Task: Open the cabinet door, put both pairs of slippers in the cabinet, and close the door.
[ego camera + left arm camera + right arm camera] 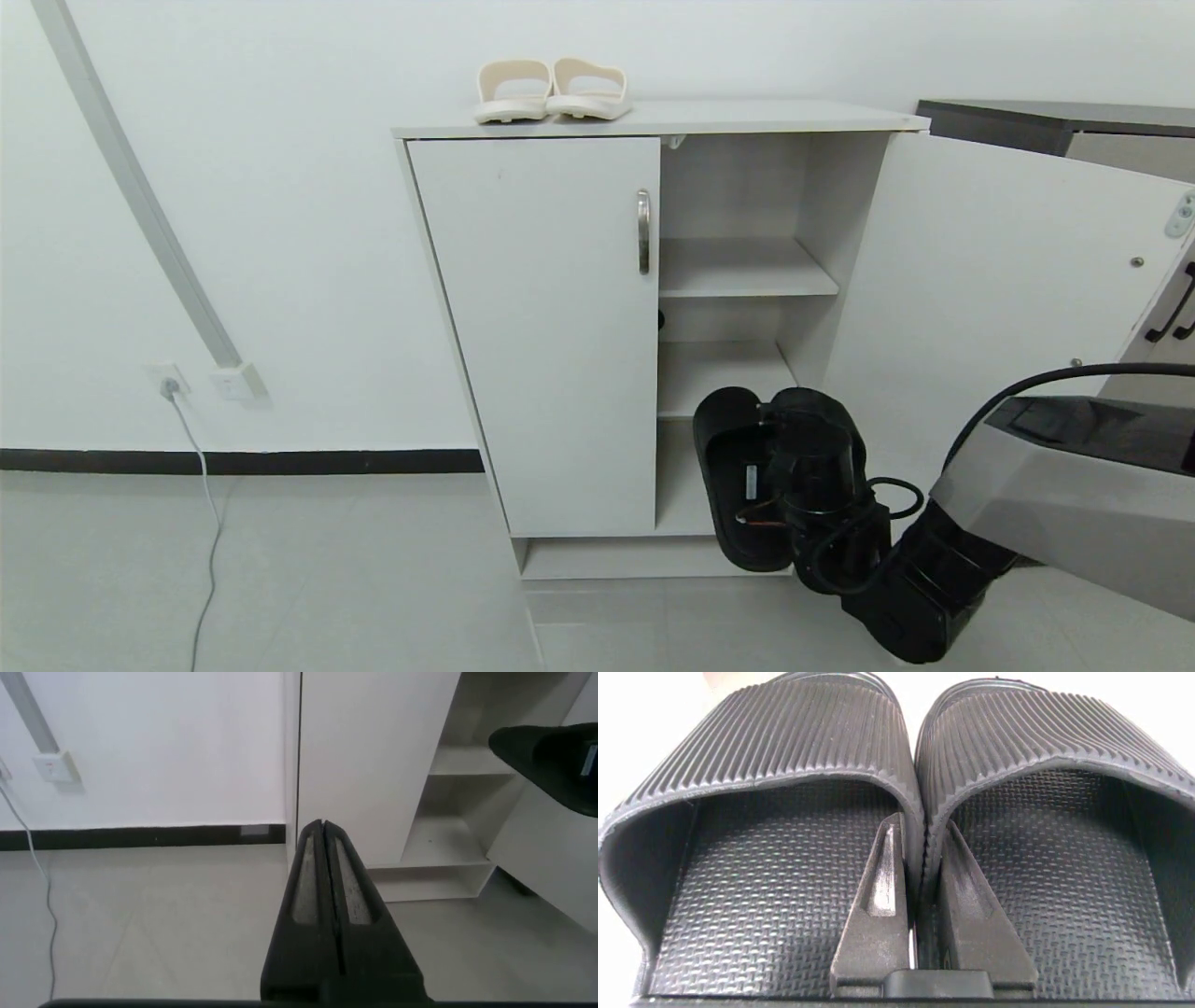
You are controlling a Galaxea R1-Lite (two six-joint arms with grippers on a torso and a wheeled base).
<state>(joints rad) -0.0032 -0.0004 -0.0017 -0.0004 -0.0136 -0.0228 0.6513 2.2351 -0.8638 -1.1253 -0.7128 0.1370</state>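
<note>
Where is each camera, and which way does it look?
Head: on the robot's head, looking forward and down at the cabinet; right arm shows.
Left wrist: on the left arm, facing the cabinet; shut left tool shows.
Right wrist: on the right arm, facing black slippers pinched by the right tool.
Shared: head and left wrist both see cabinet and black slippers.

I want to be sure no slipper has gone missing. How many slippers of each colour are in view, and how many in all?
Cream slippers: 2, side by side on top of the cabinet.
Black slippers: 2, pinched together by the right tool in front of the open cabinet.
Total: 4 slippers.
</note>
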